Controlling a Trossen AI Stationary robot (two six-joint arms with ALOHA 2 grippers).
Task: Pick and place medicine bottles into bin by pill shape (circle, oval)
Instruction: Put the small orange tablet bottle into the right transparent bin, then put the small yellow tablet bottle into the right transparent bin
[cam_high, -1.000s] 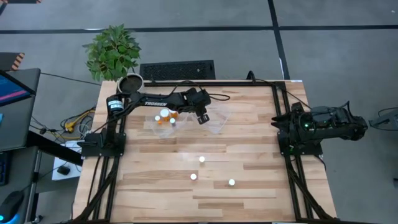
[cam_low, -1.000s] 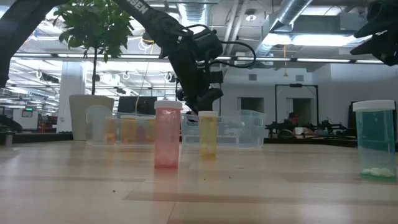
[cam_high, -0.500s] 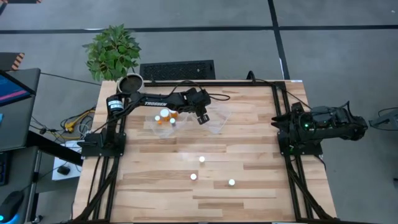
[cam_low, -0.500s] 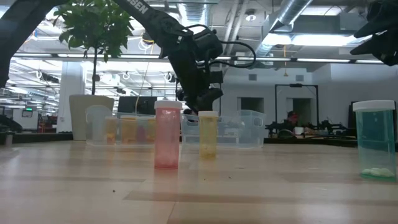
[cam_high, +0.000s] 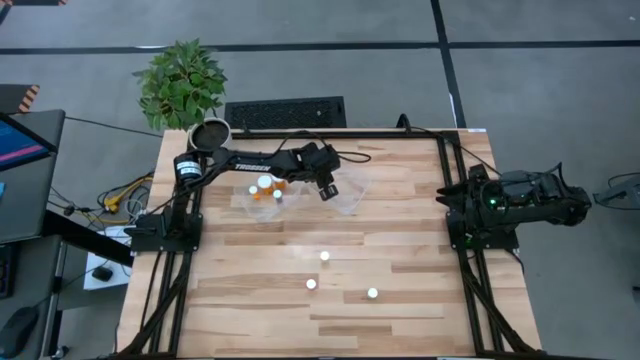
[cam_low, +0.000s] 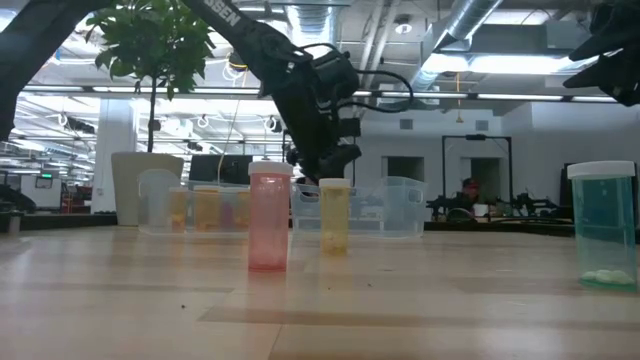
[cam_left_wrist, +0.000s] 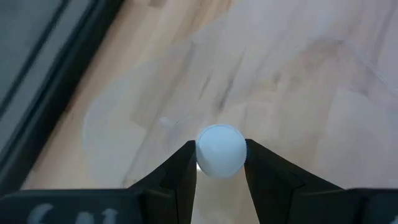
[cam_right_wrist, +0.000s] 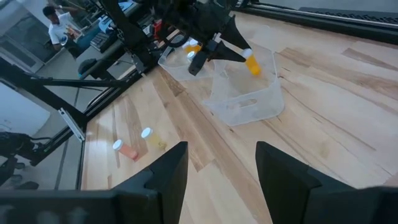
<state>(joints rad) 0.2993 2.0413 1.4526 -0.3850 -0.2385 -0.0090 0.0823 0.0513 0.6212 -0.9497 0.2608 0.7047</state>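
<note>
My left gripper (cam_high: 325, 189) hangs over the right one of two clear bins (cam_high: 349, 200), shut on an orange medicine bottle (cam_right_wrist: 252, 65) with a white cap. The left bin (cam_high: 243, 203) holds several bottles (cam_high: 265, 184). Three more bottles stand upright on their bases in the middle of the table (cam_high: 325, 257) (cam_high: 311, 284) (cam_high: 372, 293). My right gripper (cam_right_wrist: 217, 186) stays open at the table's right edge, folded over its base (cam_high: 500, 205), with nothing between its fingers. My left gripper pinches the bottle's round white cap (cam_left_wrist: 221, 150) between its two fingers, one on each side of the rim. The fingers slant down from the table's left. The orange body (cam_right_wrist: 252, 66) hangs tilted below them, clear of the bin's floor.
A potted plant (cam_high: 182, 85) stands off the table's far left corner, and a dark keyboard (cam_high: 285, 112) lies behind the far edge. In the low view the standing bottles (cam_low: 268, 218) (cam_low: 334, 215) (cam_low: 603, 225) rise in front of the bins (cam_low: 385, 208).
</note>
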